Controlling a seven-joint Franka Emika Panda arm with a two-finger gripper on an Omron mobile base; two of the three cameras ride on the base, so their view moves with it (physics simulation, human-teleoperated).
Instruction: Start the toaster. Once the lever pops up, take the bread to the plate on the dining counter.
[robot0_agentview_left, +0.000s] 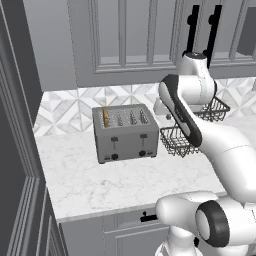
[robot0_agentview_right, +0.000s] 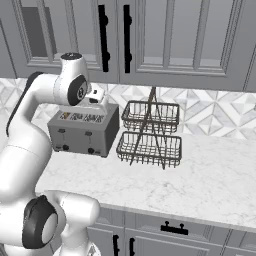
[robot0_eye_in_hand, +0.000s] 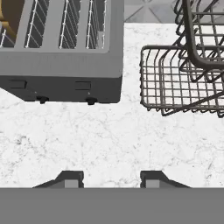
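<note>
The grey four-slot toaster stands on the marble worktop against the tiled wall. The bread stands upright in its leftmost slot, its golden top sticking out. Both black levers sit high on the toaster's front. My gripper hangs above the worktop, in front of the toaster's right end, pointing straight down. It is open, with bare marble between the fingertips. The plate and the dining counter are out of view.
A two-tier dark wire basket stand stands close to the right of the toaster. Grey wall cabinets hang overhead. A tall cabinet side bounds the worktop's left end. The worktop's front edge runs above grey drawers.
</note>
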